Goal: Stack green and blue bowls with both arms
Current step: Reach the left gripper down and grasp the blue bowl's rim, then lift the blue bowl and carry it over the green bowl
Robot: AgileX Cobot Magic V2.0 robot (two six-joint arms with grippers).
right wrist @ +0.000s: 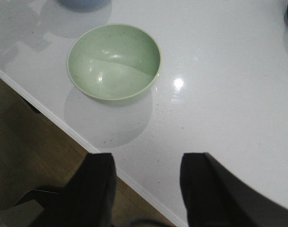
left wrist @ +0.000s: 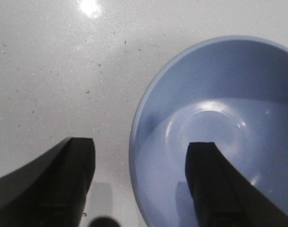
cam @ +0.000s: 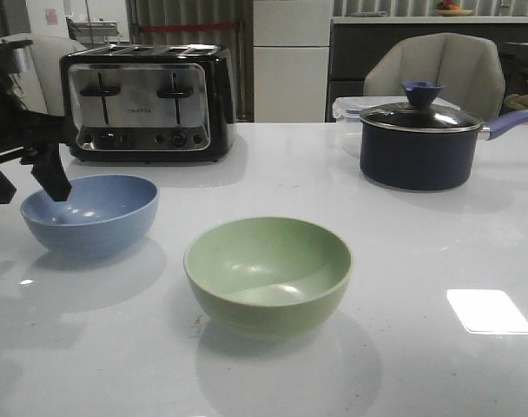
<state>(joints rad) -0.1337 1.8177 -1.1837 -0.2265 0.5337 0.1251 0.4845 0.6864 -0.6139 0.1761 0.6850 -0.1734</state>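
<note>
The dusty blue bowl [cam: 89, 213] stands upright at the left of the white table, and the pale green bowl [cam: 267, 274] stands upright near the middle front, apart from it. My left gripper [cam: 25, 182] is open at the blue bowl's left rim. In the left wrist view the left gripper [left wrist: 140, 144] straddles the rim of the blue bowl [left wrist: 220, 123], one finger over its inside and one over the table outside. In the right wrist view my right gripper [right wrist: 146, 158] is open and empty above the table's front edge, well short of the green bowl [right wrist: 114, 64]. The right gripper is outside the front view.
A black and steel toaster [cam: 147, 102] stands at the back left. A dark lidded pot [cam: 420, 143] with a purple handle stands at the back right, with a clear container [cam: 349, 109] behind it. The table's front edge [right wrist: 63, 125] runs under the right gripper, floor beyond.
</note>
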